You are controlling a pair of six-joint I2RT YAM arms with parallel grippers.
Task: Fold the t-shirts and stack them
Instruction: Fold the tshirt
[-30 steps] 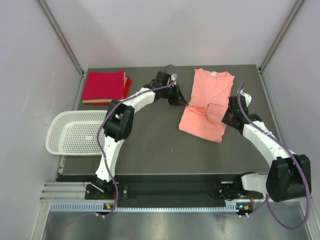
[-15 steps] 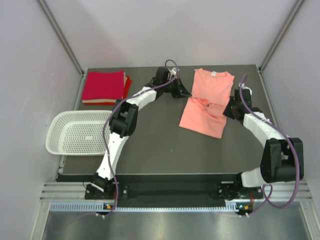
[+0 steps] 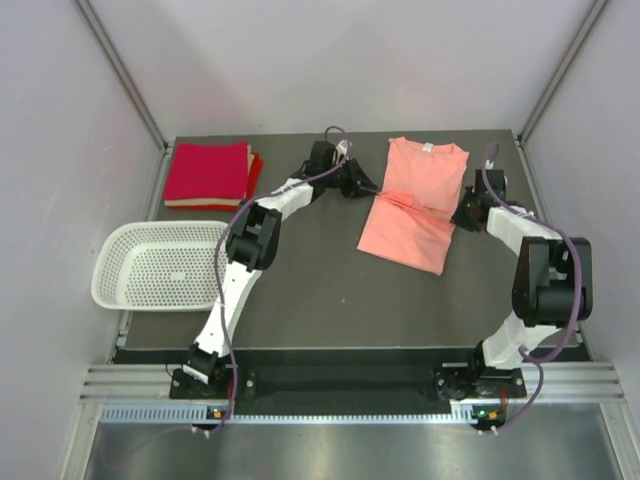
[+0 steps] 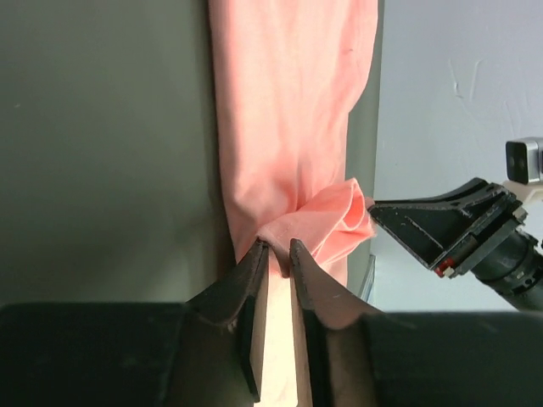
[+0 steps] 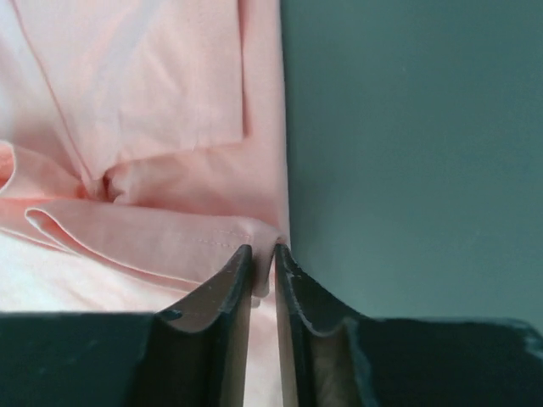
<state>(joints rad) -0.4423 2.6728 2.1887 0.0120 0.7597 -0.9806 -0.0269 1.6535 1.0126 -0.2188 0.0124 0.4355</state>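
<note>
The pink shirt (image 3: 410,235) is over on the right half of the bench (image 3: 320,290). Its collar end points at the far edge, and the little white tag (image 3: 427,148) faces up. The top part lies flat. Across the middle there's a bunched crease, and the lower part runs from there toward the arm bases, slanting a bit to the left.

Both arms are stretched out to that crease, one on each side of the shirt.

The left claw (image 4: 276,246) is at the shirt's left edge. In its own camera we see the fingers only a narrow slit apart, with the tips pushed up against a rolled lump of pink cloth. Pale pink shows through the slit, but we honestly can't tell if it's pinching the cloth or just sitting around it.

It's much the same for the right claw (image 5: 263,250) at the right edge. The fingers are a thin slit apart and the tips are right on the stitched hem, where the cloth meets bare bench. We can't tell whether the hem is gripped or loose.

The red stack (image 3: 207,172) of folded shirts sits in the far left corner, well apart from the pink one. The white basket (image 3: 110,262) is just on the near side of it and hangs off the bench's left edge.
</note>
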